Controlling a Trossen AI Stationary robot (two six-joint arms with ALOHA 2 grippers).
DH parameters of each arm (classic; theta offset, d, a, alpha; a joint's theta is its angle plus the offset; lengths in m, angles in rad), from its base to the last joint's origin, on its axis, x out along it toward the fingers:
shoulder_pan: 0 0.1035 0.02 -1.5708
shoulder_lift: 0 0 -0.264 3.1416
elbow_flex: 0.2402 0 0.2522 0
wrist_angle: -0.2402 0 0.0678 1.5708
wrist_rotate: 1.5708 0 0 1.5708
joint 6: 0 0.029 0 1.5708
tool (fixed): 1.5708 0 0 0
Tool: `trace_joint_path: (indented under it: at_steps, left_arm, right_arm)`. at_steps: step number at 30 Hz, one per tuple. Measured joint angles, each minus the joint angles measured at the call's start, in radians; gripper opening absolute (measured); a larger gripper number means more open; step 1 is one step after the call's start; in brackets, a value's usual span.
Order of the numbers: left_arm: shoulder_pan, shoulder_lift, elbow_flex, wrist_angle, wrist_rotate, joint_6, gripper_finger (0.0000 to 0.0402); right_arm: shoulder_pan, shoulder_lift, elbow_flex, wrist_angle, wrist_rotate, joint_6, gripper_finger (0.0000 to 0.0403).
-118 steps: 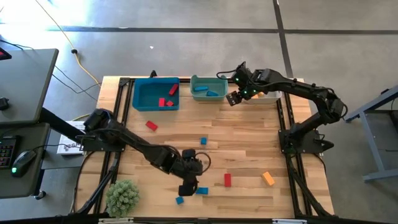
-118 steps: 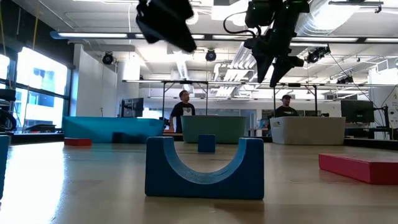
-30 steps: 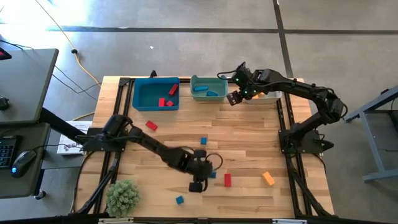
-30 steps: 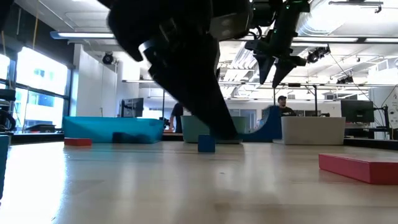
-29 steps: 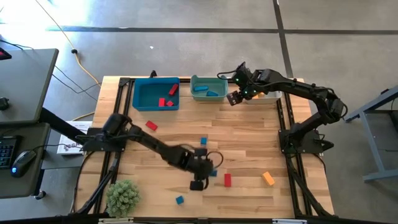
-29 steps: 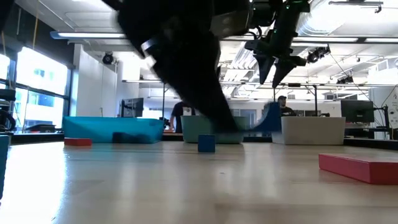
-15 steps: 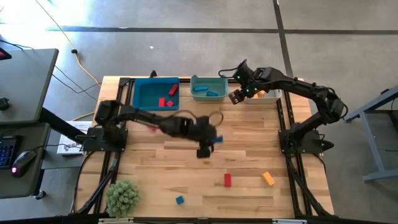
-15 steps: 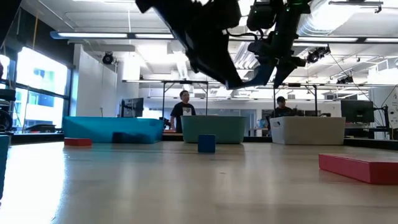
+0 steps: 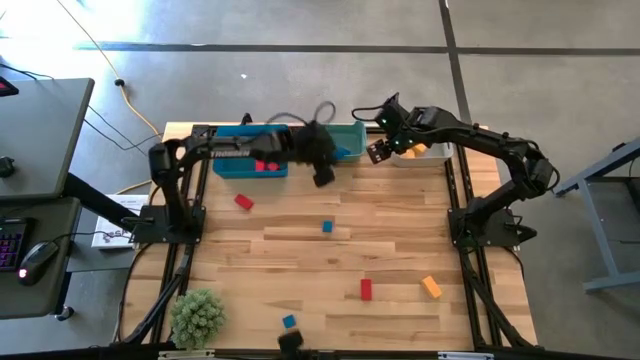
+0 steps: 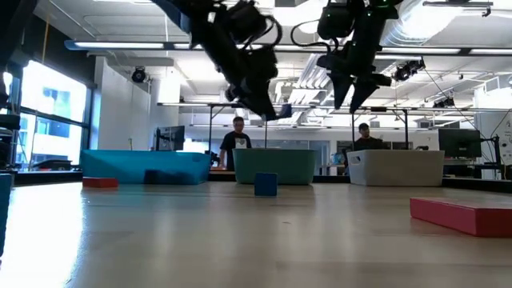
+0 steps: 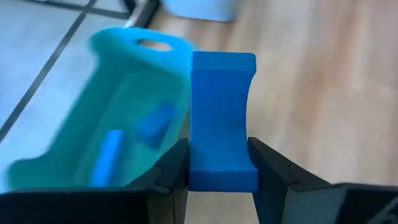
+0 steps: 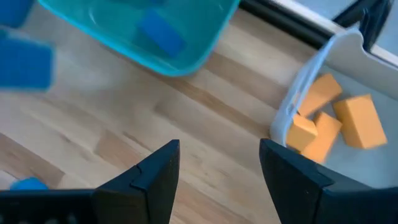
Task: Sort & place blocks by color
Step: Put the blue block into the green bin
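left gripper (image 11: 219,180) clamps blue arch block (image 11: 222,118) beside teal bin (image 11: 118,130); right gripper (image 12: 217,162) open, empty; early release misses bin.

A small green plant (image 9: 197,315) is sitting at the near left corner of the wooden table (image 9: 300,255). A keyboard (image 9: 10,235) and mouse (image 9: 38,257) are lying on a side desk (image 9: 30,205). 2 people (image 10: 236,138) are standing in the room behind.
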Motion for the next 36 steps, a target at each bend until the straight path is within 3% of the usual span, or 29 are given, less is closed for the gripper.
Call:
trace_joint_path:
  at_steps: [10,21,29,36]
  left_arm:
    - [0.216,0.004,0.0,0.044,0.105,-0.008,0.0104]
    - [0.254,0.065,0.001,0.071,0.186,0.009,0.0104]
    - [0.247,0.077,0.001,0.069,0.199,0.009,0.0112]
    - [0.256,0.077,0.0,0.069,0.218,0.009,0.0151]
  right_arm:
    - [0.0,0.0,0.0,0.145,-0.026,0.019,0.0209]
    - [0.005,0.0,0.0,0.173,-0.133,0.022,0.0209]
    - [0.088,0.0,0.0,0.144,-0.259,0.309,0.0209]
    - [0.26,0.0,0.0,0.105,-0.181,0.544,0.0209]
